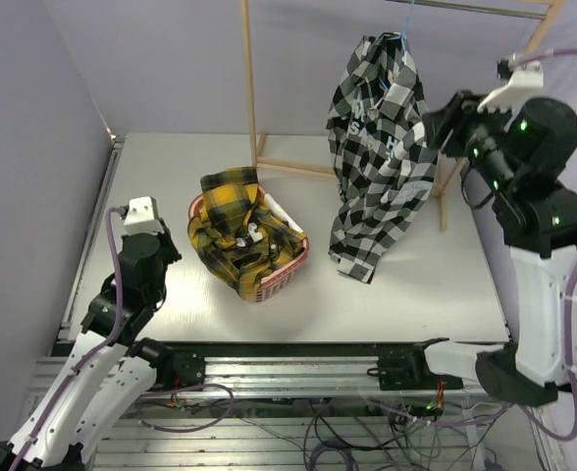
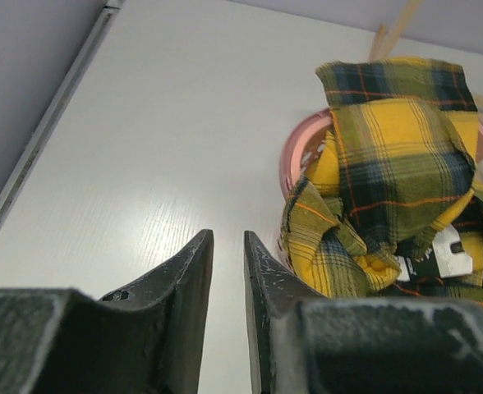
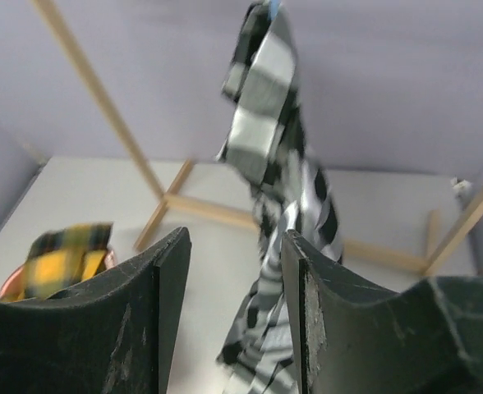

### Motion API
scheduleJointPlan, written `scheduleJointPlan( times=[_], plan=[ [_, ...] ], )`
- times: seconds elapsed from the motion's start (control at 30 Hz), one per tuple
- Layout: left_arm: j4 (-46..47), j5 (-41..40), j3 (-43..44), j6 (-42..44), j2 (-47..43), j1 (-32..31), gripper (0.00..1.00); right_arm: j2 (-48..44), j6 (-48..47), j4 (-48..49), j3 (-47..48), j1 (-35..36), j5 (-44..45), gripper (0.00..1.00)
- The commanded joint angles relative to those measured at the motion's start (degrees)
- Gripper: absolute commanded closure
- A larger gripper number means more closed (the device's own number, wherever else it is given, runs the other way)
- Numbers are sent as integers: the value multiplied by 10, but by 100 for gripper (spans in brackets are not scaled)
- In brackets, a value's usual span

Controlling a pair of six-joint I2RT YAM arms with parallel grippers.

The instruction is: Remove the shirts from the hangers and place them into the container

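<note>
The black-and-white checked shirt [image 1: 377,147] hangs from a light-blue hanger [image 1: 403,37] on the rack's top bar, its hem brushing the table. My right gripper [image 1: 434,126] is raised at the shirt's right side. In the right wrist view this gripper [image 3: 235,234] is open, and the shirt [image 3: 278,164] hangs edge-on beyond it, close to the right finger, not gripped. The yellow-and-black plaid shirt [image 1: 235,231] is heaped in the pink container [image 1: 274,285]. My left gripper [image 1: 163,253] sits low, left of the container. In its own view the left gripper [image 2: 225,236] shows a narrow empty gap, with the container [image 2: 295,148] ahead right.
The pale wooden rack [image 1: 249,78] stands at the back with a floor bar [image 1: 293,167] running behind the container; its posts also show in the right wrist view [image 3: 102,98]. A metal table edge [image 2: 44,139] and purple wall bound the left side.
</note>
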Motion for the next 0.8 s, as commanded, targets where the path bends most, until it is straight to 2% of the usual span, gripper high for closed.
scheduleJointPlan(
  times=[0.0, 0.23, 0.4, 0.6, 0.7, 0.77],
  plan=[
    [7, 66, 23, 42, 10, 2, 66, 92, -55, -28, 90, -1, 95, 52],
    [4, 71, 22, 56, -6, 3, 68, 221, -76, -40, 199, -1, 118, 57],
    [8, 65, 16, 56, -19, 2, 69, 251, -78, -32, 215, -5, 121, 58],
    [12, 75, 15, 58, -17, 3, 69, 244, -78, -27, 186, -11, 126, 64],
    [12, 76, 15, 58, -17, 2, 69, 230, -81, -15, 159, -14, 126, 73],
    [13, 74, 14, 58, -18, 3, 69, 222, -83, -6, 146, -14, 126, 86]
  ],
)
